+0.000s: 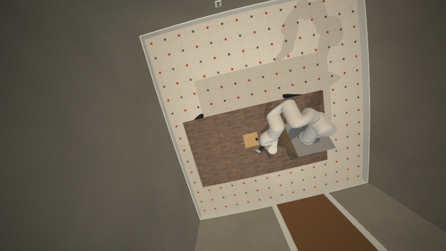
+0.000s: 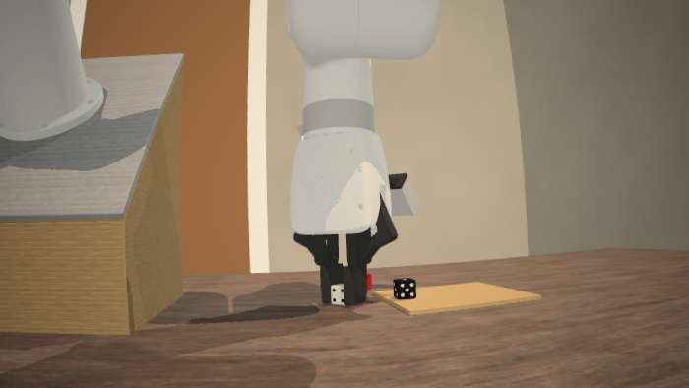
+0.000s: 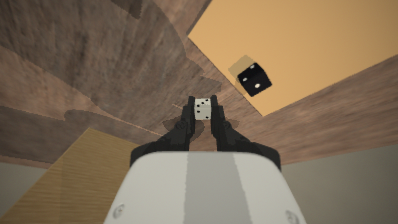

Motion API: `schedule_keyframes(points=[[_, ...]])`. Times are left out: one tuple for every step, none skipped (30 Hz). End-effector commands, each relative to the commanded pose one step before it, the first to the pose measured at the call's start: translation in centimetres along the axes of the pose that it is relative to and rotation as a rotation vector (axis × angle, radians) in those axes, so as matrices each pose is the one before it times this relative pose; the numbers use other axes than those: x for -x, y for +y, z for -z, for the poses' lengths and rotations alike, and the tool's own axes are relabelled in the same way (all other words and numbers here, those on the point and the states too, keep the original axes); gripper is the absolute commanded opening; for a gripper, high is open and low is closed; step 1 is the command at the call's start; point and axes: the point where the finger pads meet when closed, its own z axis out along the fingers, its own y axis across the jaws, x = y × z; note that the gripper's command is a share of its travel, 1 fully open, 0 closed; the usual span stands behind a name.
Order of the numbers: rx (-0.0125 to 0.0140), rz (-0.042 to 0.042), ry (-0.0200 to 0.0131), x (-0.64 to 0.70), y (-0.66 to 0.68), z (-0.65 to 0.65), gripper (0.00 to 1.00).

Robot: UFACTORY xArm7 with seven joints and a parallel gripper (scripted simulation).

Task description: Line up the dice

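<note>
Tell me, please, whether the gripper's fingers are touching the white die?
Touching. In the wrist view both fingers of the gripper press against opposite sides of the white die, with no gap on either side.

dark wood table (image 2: 566, 335), tan mat (image 2: 468, 296) lying flat, white die (image 2: 338, 294), wooden pedestal block (image 2: 74, 276)

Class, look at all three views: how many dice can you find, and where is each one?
3. A white die sits gripped in the hand on the table, a black die is on the mat, and a red die is mostly hidden behind the fingers.
</note>
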Motion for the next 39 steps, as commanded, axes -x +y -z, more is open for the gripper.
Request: schedule_keyframes(points=[[0.00102,0.00051,0.00501,-0.207,0.024,1.073,0.15],[0.00000,0.00000,0.00000,0.000,0.000,0.522,0.15],[0.00000,0.00000,0.00000,0.000,0.000,0.609,0.15],[0.00000,0.00001,0.00000,0.001,0.000,0.681,0.15],[0.00000,0.00000,0.00000,0.000,0.000,0.000,0.15],[0.00000,0.00000,0.00000,0.000,0.000,0.000,0.15],[0.00000,-0.00001,0.00000,0.000,0.000,0.733,0.15],[0.00000,0.00001,0.00000,0.000,0.000,0.764,0.15],[0.00000,-0.00001,0.00000,-0.001,0.000,0.775,0.15],[-0.00001,0.00001,0.00000,0.001,-0.001,0.765,0.15],[0.00001,-0.00001,0.00000,-0.001,0.001,0.735,0.15],[0.00000,0.00001,0.00000,0.000,0.000,0.687,0.15],[0.00000,0.00001,0.00000,0.000,0.000,0.624,0.15],[0.00000,-0.00001,0.00000,0.000,0.000,0.547,0.15],[0.00000,0.00000,0.00000,0.000,0.000,0.460,0.15],[0.00001,-0.00001,0.00000,0.000,0.000,0.367,0.15],[0.00000,0.00000,0.00000,0.000,0.000,0.272,0.15],[0.00000,0.00000,0.00000,0.000,0.000,0.182,0.15],[-0.00001,0.00001,0.00000,0.001,0.000,0.103,0.15],[0.00000,0.00000,0.00000,0.000,0.000,0.041,0.15],[0.00000,0.00000,0.00000,0.000,0.000,0.006,0.15],[0.00000,0.00000,0.00000,0.000,0.000,0.000,0.15],[0.00000,0.00000,0.00000,0.000,0.000,0.000,0.15],[0.00000,0.00000,0.00000,0.000,0.000,0.000,0.15],[0.00000,0.00000,0.00000,0.000,0.000,0.000,0.15],[0.00000,0.00000,0.00000,0.000,0.000,0.000,0.15],[0.00000,0.00000,0.00000,0.000,0.000,0.000,0.15],[0.00000,0.00000,0.00000,0.000,0.000,0.000,0.15],[0.00000,0.00000,0.00000,0.000,0.000,0.000,0.15],[0.00002,0.00065,0.00000,-0.007,0.008,0.000,0.15],[0.00012,0.00420,0.00001,-0.047,0.049,0.002,0.15],[0.00030,0.01036,0.00002,-0.115,0.121,0.005,0.15],[0.00050,0.01819,0.00002,-0.198,0.215,0.010,0.15],[0.00069,0.02686,0.00001,-0.285,0.322,0.014,0.15],[0.00083,0.03562,-0.00002,-0.362,0.436,0.019,0.15],[0.00087,0.04387,-0.00006,-0.421,0.551,0.023,0.15],[0.00081,0.05107,-0.00011,-0.453,0.660,0.027,0.15],[0.00065,0.05682,-0.00013,-0.455,0.755,0.030,0.15],[0.00000,0.00000,0.00000,0.000,0.000,0.000,0.15]])
